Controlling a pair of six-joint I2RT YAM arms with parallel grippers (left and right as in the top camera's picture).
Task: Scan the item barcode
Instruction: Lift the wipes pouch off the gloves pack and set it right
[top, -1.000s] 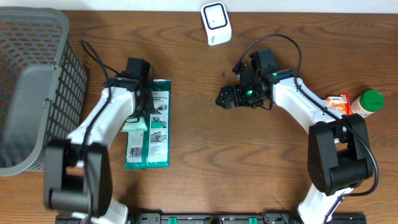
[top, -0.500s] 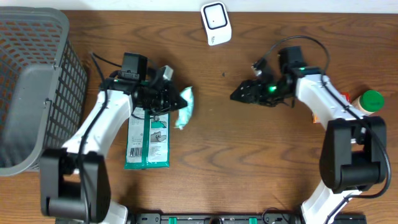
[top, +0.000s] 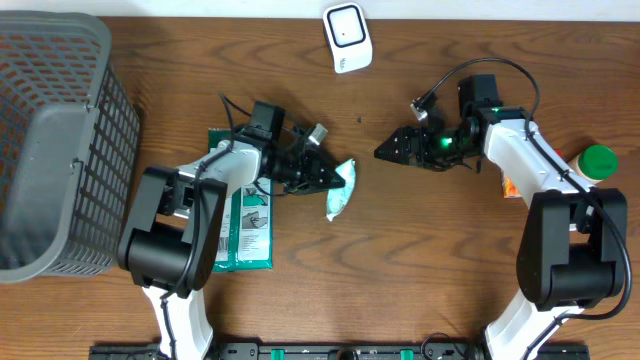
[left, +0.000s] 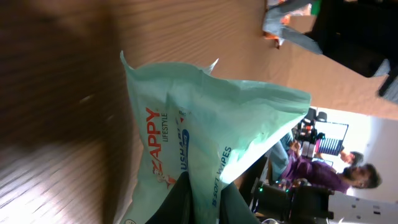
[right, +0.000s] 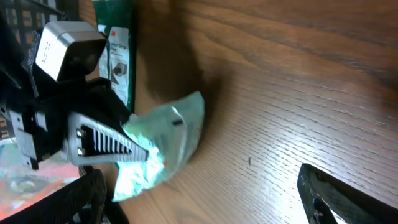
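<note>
Left gripper (top: 333, 179) pinched shut on the edge of the wipes pack (top: 342, 192), which dangles just past its fingertips. Biggest risk: thin pinch slips, pack drops. Lesser: right gripper (top: 386, 152), jaws wide, opposite, fumbles a handover. Least: barcode turned away from scanner (top: 346, 37).

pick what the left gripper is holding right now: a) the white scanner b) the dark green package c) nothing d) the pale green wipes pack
d: the left gripper is shut on one edge of the pale green wipes pack, while the dark green package lies flat on the table and the white scanner sits untouched at the far edge.
</note>
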